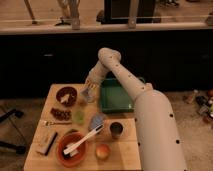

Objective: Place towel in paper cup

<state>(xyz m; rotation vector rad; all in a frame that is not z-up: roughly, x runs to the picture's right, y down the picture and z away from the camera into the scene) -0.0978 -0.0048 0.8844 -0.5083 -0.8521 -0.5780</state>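
My gripper (pixel 89 91) hangs at the back of the wooden table (pixel 125 150), between the brown bowl and the green tray. A pale grey-white shape sits right under it (pixel 88 98), which looks like the paper cup, mostly hidden by the gripper. I cannot make out the towel apart from the gripper. A blue-grey soft thing (pixel 96 121) lies in the table's middle. It may be a cloth.
A green tray (pixel 116 96) stands right of the gripper and a brown bowl (pixel 66 95) left of it. A translucent green cup (pixel 79 116), a dark metallic cup (pixel 116 130), an orange bowl with a white utensil (pixel 72 145) and a peach-coloured fruit (pixel 102 151) stand nearer the front.
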